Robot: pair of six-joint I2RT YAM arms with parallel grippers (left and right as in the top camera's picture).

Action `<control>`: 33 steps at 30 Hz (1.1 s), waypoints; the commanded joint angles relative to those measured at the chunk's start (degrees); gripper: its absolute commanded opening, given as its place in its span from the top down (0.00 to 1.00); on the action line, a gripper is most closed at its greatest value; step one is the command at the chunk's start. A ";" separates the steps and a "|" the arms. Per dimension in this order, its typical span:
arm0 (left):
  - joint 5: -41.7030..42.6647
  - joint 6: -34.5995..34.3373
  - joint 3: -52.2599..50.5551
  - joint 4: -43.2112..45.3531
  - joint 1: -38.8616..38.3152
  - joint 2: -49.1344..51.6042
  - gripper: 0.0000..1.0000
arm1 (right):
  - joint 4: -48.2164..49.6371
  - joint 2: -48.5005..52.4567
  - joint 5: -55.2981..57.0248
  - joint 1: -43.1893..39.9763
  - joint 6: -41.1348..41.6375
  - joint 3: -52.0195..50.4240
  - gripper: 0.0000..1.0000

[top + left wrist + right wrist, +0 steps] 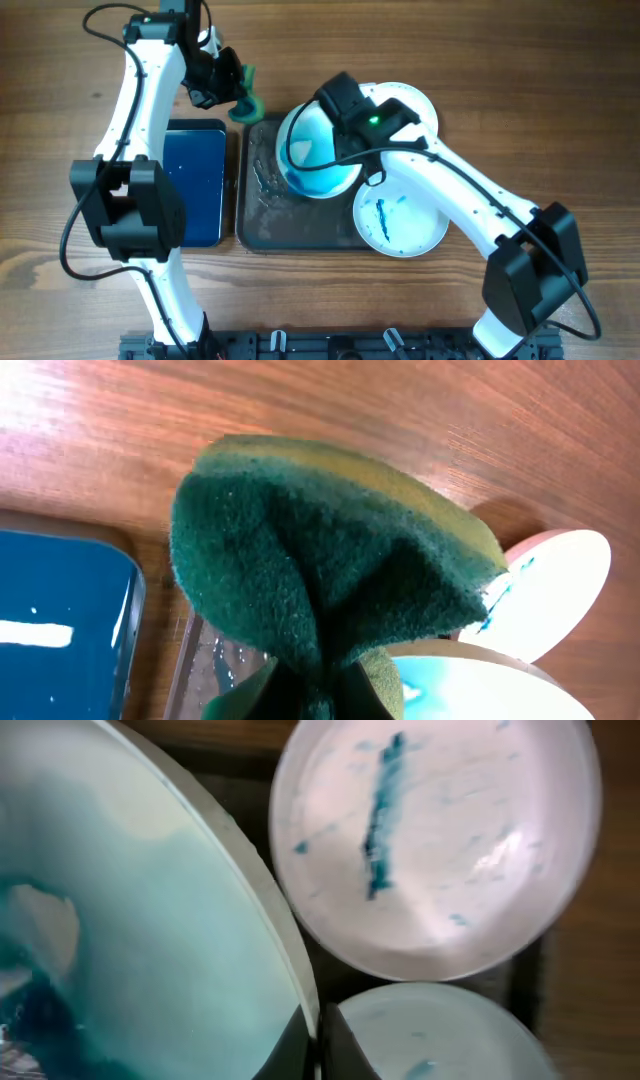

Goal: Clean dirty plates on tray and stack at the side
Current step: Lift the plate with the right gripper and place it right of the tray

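My right gripper (340,122) is shut on the rim of a white plate (318,152) smeared blue-teal and holds it tilted over the dark tray (268,215). In the right wrist view the fingers (314,1045) pinch that plate's edge (130,920). A second plate (402,218) with a blue streak lies at the tray's right end and shows in the right wrist view (430,840). A third plate (410,100) lies behind my right arm. My left gripper (222,88) is shut on a green sponge (243,100), folded in its fingers (325,700), just left of the held plate.
A smaller black tray with a blue inside (195,180) lies left of the dark tray, under my left arm. Water drops lie on the dark tray's left part (262,180). Bare wooden table surrounds both trays.
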 commanded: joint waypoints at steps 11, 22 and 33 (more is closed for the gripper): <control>-4.55 -2.05 0.70 1.60 0.33 -1.27 0.96 | -1.09 -1.64 52.41 20.04 -9.03 0.37 0.96; -4.90 -3.39 0.70 1.51 0.33 -1.27 0.96 | 1.25 -1.79 62.27 23.52 -10.60 0.37 0.96; -4.92 -3.39 0.70 1.53 0.33 -1.27 0.96 | -0.15 -2.40 -4.76 8.66 -10.54 0.37 0.96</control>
